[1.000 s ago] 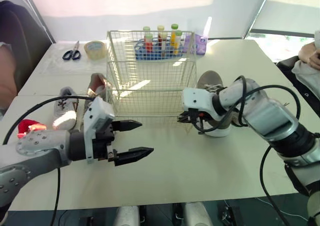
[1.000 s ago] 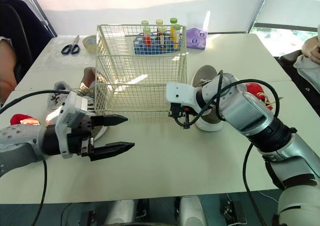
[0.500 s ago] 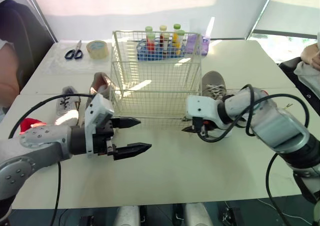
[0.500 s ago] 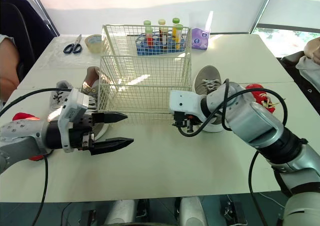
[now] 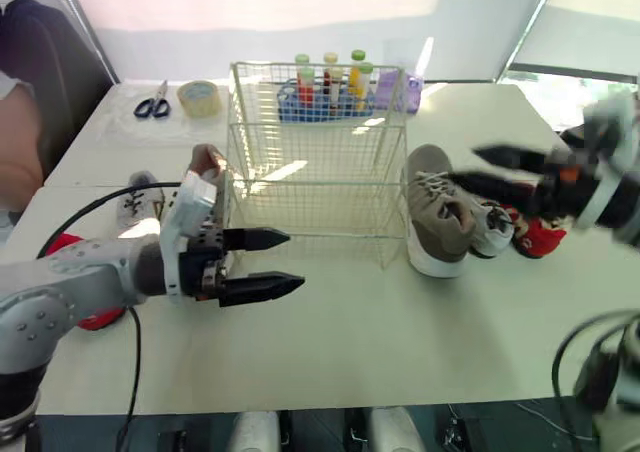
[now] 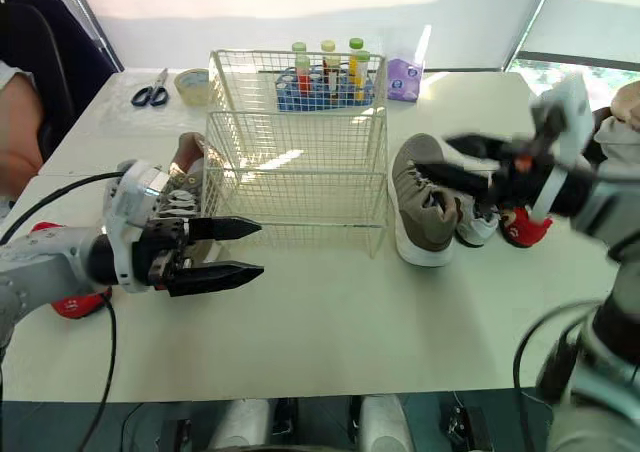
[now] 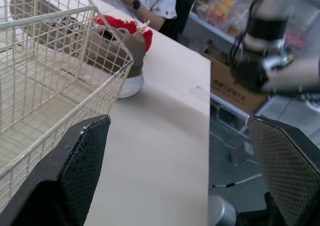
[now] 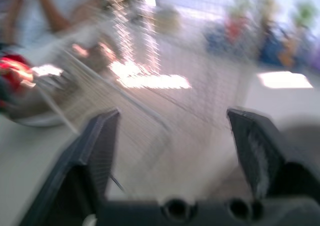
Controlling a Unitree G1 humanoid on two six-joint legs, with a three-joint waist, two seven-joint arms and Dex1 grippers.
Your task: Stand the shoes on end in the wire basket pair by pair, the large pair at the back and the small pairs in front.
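Right hand swung away from wire basket, wide open, empty.

Matt, rough and woven surfaces

My left pincer is matt black, its pads cross-hatched and rough; the wire basket is cream-coated metal; at its three o'clock, a grey shoe of woven cloth; the table is smooth and matt.

One basket is counted. Two large shoes, two small white shoes and two red shoes are seen, six in all. One pair of scissors, one tape roll, one bottle rack and one purple pack are also counted.
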